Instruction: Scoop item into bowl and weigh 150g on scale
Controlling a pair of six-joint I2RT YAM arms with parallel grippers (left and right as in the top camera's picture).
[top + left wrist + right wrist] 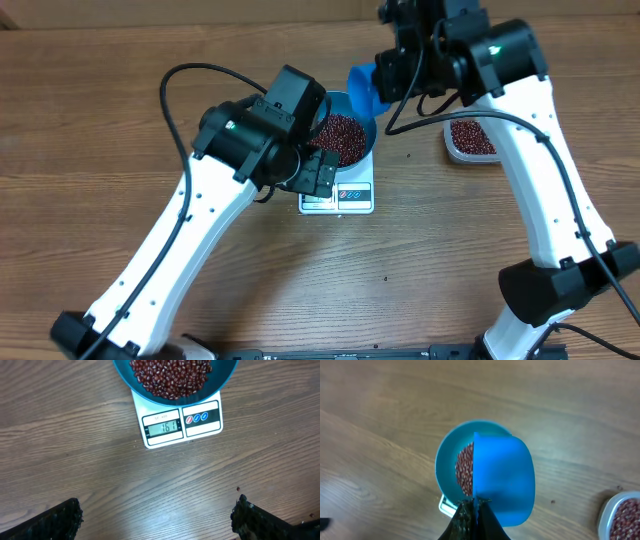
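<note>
On the scale (182, 422), bowl (445, 465) holds beans (170, 375); tub (449, 150) nearby holds more. Right gripper (475, 506) clamped on scoop (505, 480) above bowl. Left gripper (157, 515) gapes, empty.

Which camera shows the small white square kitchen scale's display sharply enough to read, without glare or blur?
Left wrist view: small white square kitchen scale in focus, display free of glare, digits legible. Overhead view: display too small to read. Right wrist view: small blue plastic scoop close and soft, hiding most of the scale.

Cams: 1 overhead, 2 wrist.
Overhead: straight down, far. Wrists: down, nearer, R above L's spot. All 3 share bowl (222, 375).
</note>
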